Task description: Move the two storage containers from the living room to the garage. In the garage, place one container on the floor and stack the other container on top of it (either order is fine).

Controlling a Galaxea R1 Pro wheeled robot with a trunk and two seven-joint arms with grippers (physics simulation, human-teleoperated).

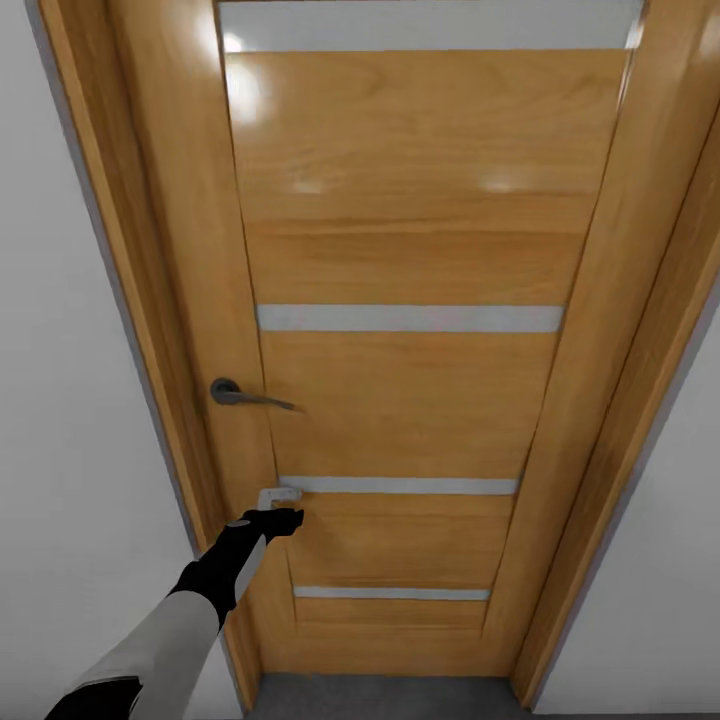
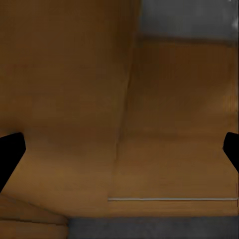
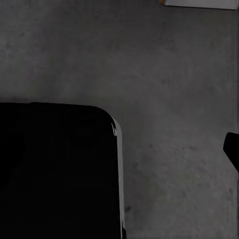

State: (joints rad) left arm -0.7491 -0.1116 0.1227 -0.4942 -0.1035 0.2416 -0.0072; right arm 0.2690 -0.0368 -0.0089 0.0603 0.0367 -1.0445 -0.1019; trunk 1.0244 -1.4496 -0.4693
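Observation:
The two storage containers are out of view. My left gripper [image 1: 281, 506] is stretched out on its arm to a shut wooden door [image 1: 410, 400], at or very near the panel just below the handle [image 1: 240, 394]. In the left wrist view, the left gripper [image 2: 119, 154] is open, its black fingertips [image 2: 10, 152] far apart at the picture's edges with only door wood between them. My right gripper [image 3: 122, 152] hangs over the dark grey concrete floor [image 3: 169, 74]; one fingertip [image 3: 232, 149] shows at the edge, set wide, with nothing held.
The door has pale horizontal strips [image 1: 410, 318] and a wood frame [image 1: 650, 330], with white walls [image 1: 60, 400] on both sides. A strip of grey floor [image 1: 380, 695] shows at the door's foot. A black part of my own body [image 3: 55, 174] sits below the right wrist.

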